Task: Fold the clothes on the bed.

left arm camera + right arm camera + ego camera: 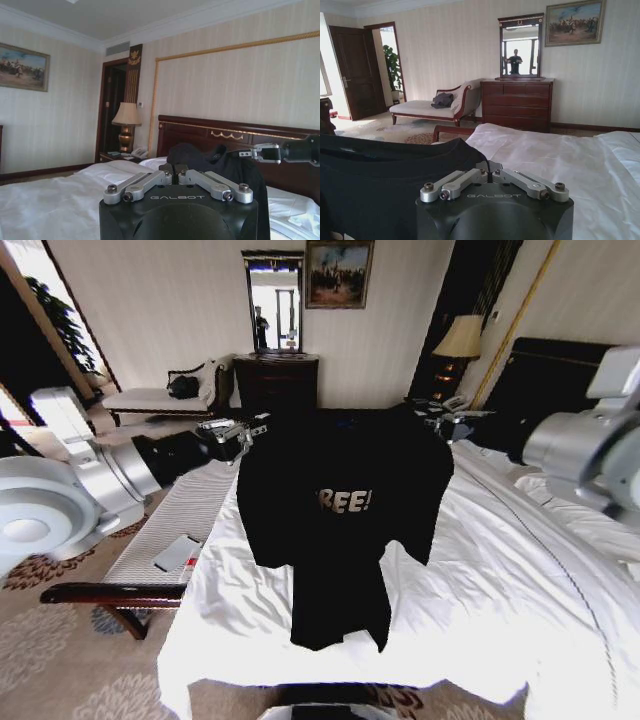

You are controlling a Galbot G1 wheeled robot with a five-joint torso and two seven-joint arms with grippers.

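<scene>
The clothes are one black T-shirt (pixel 340 510) with white lettering, hanging spread out above the bed (pixel 500 570). Its lower hem touches the white sheet near the bed's foot. My left gripper (pixel 250 430) is shut on one shoulder and my right gripper (pixel 450 423) is shut on the other. In the left wrist view the left gripper (pixel 175 173) pinches black fabric (pixel 215 160), and the right gripper (pixel 265 152) shows beyond it. In the right wrist view the right gripper (pixel 490 171) holds the T-shirt (pixel 385 180) over the bed (pixel 560 155).
A white-cushioned bench (pixel 170 520) runs along the bed's left side, with a grey slab (pixel 177 553) on it. The dark headboard (pixel 550 370) and a lamp (pixel 460 338) stand at the right. A dresser (pixel 278 380) and a chaise (pixel 160 395) line the far wall.
</scene>
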